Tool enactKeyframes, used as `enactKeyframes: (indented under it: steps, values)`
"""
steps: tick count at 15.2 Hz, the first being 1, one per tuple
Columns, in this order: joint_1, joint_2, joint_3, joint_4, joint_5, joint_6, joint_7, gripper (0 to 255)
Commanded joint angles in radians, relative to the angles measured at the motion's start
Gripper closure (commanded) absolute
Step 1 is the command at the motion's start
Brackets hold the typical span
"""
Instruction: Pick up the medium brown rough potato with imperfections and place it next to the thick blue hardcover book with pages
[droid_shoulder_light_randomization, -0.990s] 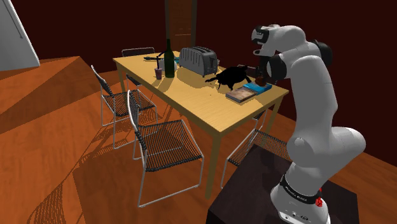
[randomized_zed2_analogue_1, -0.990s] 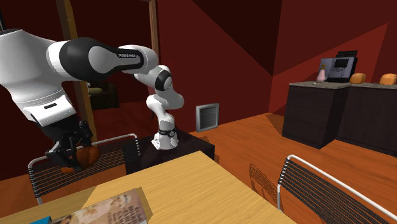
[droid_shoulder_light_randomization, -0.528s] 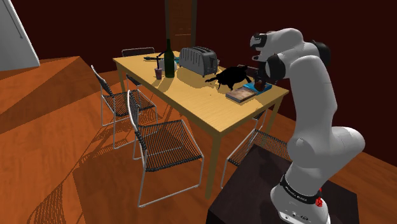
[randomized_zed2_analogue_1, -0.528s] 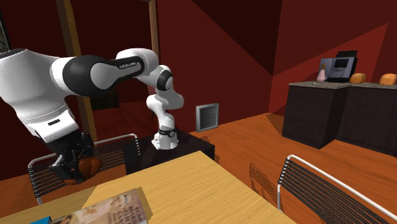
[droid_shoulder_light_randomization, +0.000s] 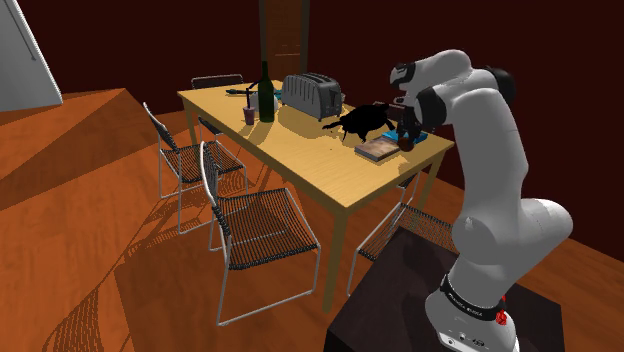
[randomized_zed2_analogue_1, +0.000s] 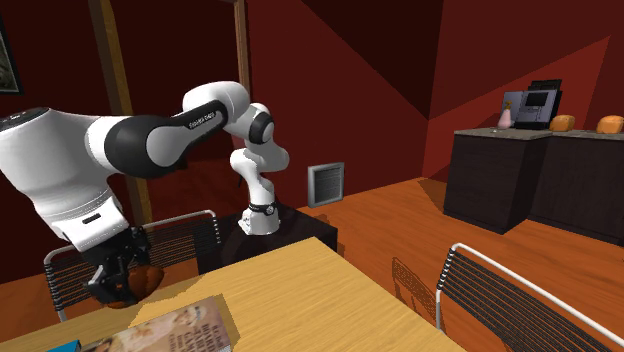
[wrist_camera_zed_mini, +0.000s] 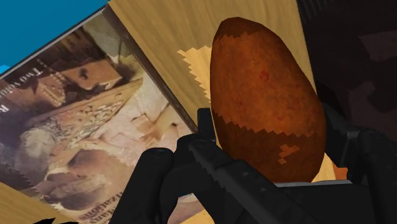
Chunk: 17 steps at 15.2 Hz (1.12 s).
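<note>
The potato (wrist_camera_zed_mini: 267, 108) was pinched between the two black fingers of the gripper (wrist_camera_zed_mini: 273, 149), its blunt end sticking out well past the fingertips. Across the last second it had been carried downward. In the second exterior view the hand (randomized_zed2_analogue_1: 115, 280) had sunk from above the chair back to about the level of the tabletop, with the potato (randomized_zed2_analogue_1: 150, 281) going down with it. In the shoulder view the gripper (droid_shoulder_light_randomization: 407, 130) had dropped in the same way, and the potato (droid_shoulder_light_randomization: 407, 143) sat close over the table's corner nearest the arm.

Seen from the wrist, the potato hung over a bare strip of table (wrist_camera_zed_mini: 165, 32) just beside the book (wrist_camera_zed_mini: 83, 127), apart from its edge, with the table's own edge close on the other side. Whether it already touched the wood could not be told. The book (droid_shoulder_light_randomization: 380, 149) lay flat with its picture cover up. A blue slab (wrist_camera_zed_mini: 38, 25) showed beyond it, and whether that belonged to the same book was unclear.

The carry looked finished and the set-down under way. What seemed left was a short further drop, then releasing the grip. The spot was a narrow one: a rounded potato so near the table's edge could roll off once let go, so a low, gentle release seemed wise.
</note>
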Motion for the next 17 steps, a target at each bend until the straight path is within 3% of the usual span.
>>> enactKeyframes:
  steps: [1,5,13,14,17]
  values:
    - [0.006,0.002,0.001,-0.028,0.002,0.028,-0.005,255]
    - [0.010,0.019,0.007,-0.063,0.011,0.076,-0.014,255]
    - [0.010,0.019,0.006,-0.063,0.011,0.076,-0.014,255]
    - [0.009,0.020,0.007,-0.061,0.012,0.075,-0.014,0]
    - [0.009,0.020,0.007,-0.060,0.011,0.074,-0.014,0]
